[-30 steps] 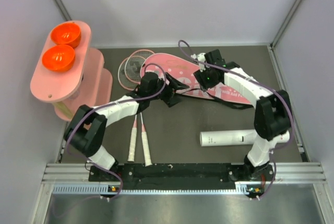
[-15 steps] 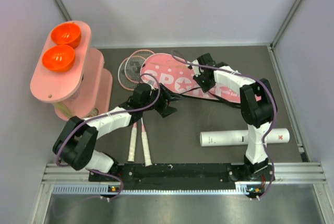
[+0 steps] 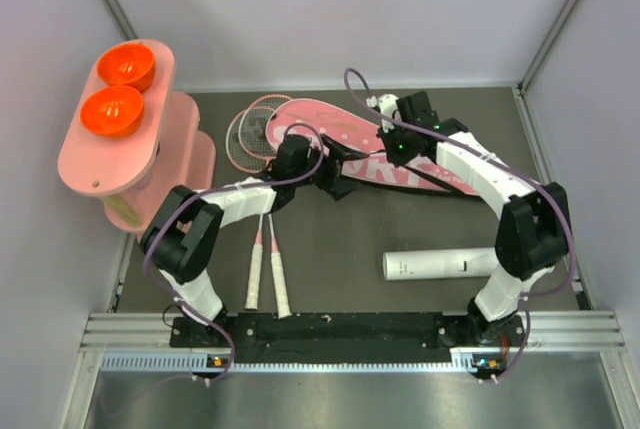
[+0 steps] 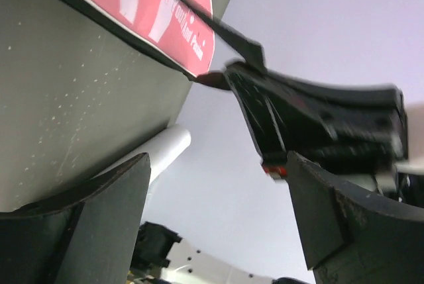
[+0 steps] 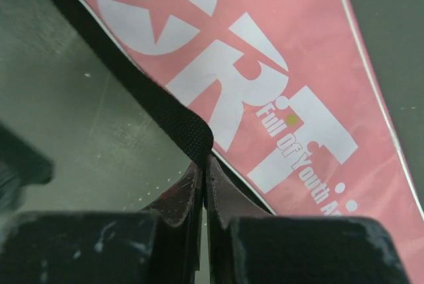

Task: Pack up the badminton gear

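Note:
The pink bag [image 3: 420, 164] lettered "SPORT" lies at the back middle of the table. My right gripper [image 3: 388, 149] hangs over it, shut on the bag's black strap [image 5: 165, 115], which is pinched at the fingertips of that gripper [image 5: 203, 165]. My left gripper [image 3: 335, 174] stands open just left of the bag's near edge, with nothing between its fingers [image 4: 99, 211]. Two pink-framed rackets [image 3: 255, 134] lie left of the bag, with their white handles [image 3: 265, 269] pointing toward me. The white tube [image 3: 440, 264] lies on its side at the near right.
A pink oval stand [image 3: 115, 134] with two orange bowls [image 3: 112, 109] rises at the far left. Grey walls close in the table on three sides. A metal rail [image 3: 350, 329] with the arm bases runs along the near edge.
My right gripper has shut on the black strap and drawn it up off the bag. My left gripper has moved back up toward the bag's near edge, still open.

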### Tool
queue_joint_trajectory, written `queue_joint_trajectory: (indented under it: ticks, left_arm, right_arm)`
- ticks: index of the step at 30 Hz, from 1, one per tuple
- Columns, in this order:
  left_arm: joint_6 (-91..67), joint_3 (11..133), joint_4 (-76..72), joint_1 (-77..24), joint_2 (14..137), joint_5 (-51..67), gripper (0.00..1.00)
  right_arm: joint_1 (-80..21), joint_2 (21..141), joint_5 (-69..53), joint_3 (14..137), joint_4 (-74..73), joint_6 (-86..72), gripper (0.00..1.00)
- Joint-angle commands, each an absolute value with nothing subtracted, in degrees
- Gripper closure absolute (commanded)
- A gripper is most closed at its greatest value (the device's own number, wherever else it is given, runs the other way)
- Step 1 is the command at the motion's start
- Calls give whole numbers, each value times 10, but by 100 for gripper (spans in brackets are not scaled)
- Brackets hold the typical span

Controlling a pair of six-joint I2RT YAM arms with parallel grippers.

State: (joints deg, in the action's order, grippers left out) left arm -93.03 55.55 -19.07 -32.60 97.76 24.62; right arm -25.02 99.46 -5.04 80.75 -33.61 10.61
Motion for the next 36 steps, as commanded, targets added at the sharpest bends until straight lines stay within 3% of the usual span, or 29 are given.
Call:
queue_joint_trajectory:
  ticks: [1,14,22,36]
  left_arm:
    - [-1040,577,-296,-323,1014,239,13]
    - [-1010,740,-207,-337,1085,180,14]
    - [-985,742,-200,-354,1092,166,19]
    - [-887,696,-174,-354,1023,154,15]
  right_arm:
    - [-260,926,-72,784,-299,89,100]
    - [-272,858,-85,751,-298,87,100]
    - [-278,838,-94,754,-294,76,100]
    - [-278,828,-73,743,-292,83,100]
